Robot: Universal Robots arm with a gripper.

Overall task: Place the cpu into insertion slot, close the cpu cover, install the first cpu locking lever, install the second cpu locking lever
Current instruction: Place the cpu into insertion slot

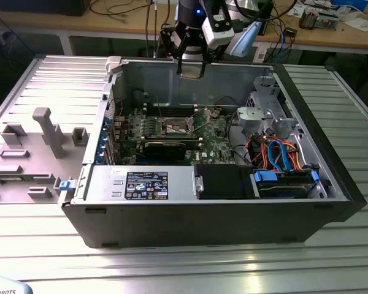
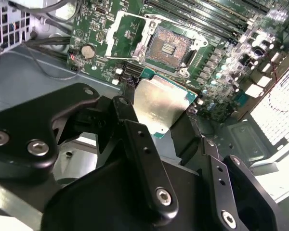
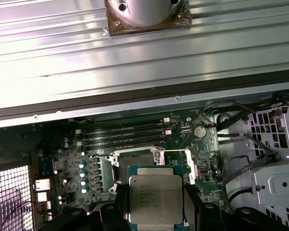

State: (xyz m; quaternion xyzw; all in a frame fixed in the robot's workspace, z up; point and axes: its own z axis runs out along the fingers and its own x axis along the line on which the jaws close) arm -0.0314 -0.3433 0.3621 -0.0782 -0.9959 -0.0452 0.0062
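My gripper (image 1: 192, 67) hangs above the back wall of the open computer case (image 1: 208, 211), shut on the cpu (image 1: 192, 70), a flat silver-topped square chip. In both wrist views the cpu (image 2: 159, 103) (image 3: 155, 197) sits between the two black fingers (image 2: 127, 96), gripped by its edges. Below and apart from it, the insertion slot (image 1: 175, 127) (image 2: 167, 48) (image 3: 135, 162) lies bare on the green motherboard, its contacts showing. The cpu cover (image 2: 116, 34) (image 3: 177, 162), a thin silvery frame, stands swung open beside the slot.
A long black expansion card (image 1: 165, 147) lies just in front of the socket and memory slots (image 1: 156, 112) behind it. A drive cage with blue and orange cables (image 1: 282, 153) is on the exterior view's right. A grey fixture (image 1: 43, 131) stands outside on the left.
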